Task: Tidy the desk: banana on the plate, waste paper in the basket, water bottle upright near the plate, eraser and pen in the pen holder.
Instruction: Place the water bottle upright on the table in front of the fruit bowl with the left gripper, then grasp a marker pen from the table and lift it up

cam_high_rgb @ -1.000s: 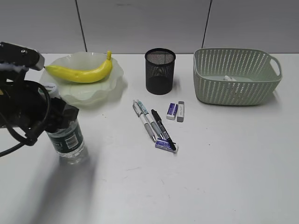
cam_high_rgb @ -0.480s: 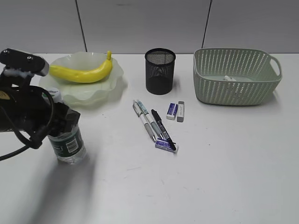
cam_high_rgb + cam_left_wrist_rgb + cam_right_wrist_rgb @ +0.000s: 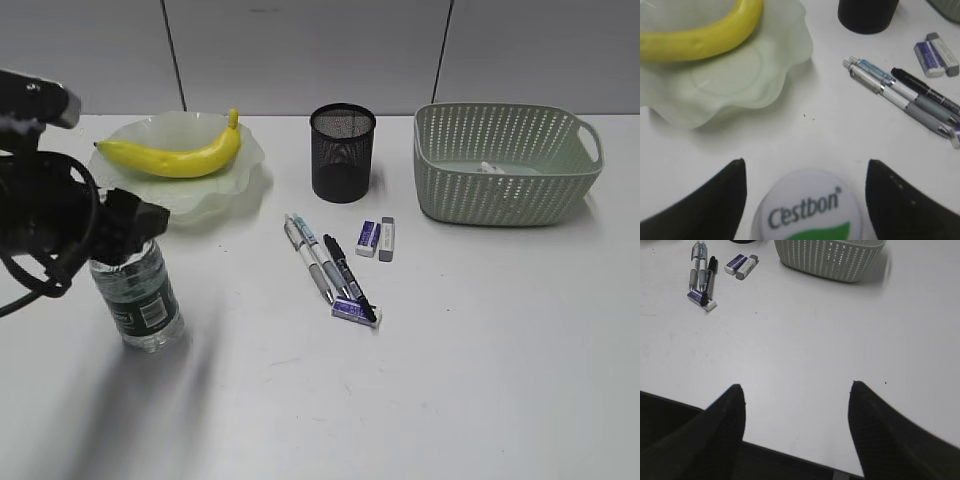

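Observation:
The water bottle stands upright on the desk, just in front of the plate. The banana lies on the plate. My left gripper hangs over the bottle's top. In the left wrist view its fingers flank the white cap with bare desk showing on both sides, so the left gripper is open. Three pens and erasers lie in front of the pen holder. The waste paper sits in the basket. My right gripper is open over the desk's near edge.
A third eraser lies at the pens' near end. The basket stands at the back right, and the pens show far left in the right wrist view. Grey wall panels run behind the desk.
My left gripper's fingers have spread apart and the arm has risen a little. The bottle stays upright in the same spot. The right gripper has not moved.

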Robot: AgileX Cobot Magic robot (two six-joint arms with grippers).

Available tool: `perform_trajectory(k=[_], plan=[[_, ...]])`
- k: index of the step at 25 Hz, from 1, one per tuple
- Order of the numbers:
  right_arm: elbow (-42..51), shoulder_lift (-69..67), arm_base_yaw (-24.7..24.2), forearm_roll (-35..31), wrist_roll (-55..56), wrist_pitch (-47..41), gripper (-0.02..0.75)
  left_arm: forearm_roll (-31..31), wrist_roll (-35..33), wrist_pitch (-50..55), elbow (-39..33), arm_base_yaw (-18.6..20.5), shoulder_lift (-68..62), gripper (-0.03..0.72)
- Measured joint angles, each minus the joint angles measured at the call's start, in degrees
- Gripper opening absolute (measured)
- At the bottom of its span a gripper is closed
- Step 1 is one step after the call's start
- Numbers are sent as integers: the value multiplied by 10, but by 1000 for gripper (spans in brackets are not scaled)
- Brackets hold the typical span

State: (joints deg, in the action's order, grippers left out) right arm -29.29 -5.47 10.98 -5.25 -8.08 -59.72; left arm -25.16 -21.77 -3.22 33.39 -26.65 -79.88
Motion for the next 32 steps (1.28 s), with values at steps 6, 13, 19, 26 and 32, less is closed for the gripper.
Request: perform_trajectory(k=[6,13,19,26,32], plan=[[0,0,0,0,0,0,511,0,0,0,2,0,84,591],[0,0,0,0,0,0,511,6,0,96,3,59,253,589],[0,0,0,0,0,0,511,20,8,368,3,147,394,585],[0,0,0,-1,0,0,511,123,78,607,6,148,469,486],[0,0,0,-4,0,0,510,184,138,703,2,150,546,441]])
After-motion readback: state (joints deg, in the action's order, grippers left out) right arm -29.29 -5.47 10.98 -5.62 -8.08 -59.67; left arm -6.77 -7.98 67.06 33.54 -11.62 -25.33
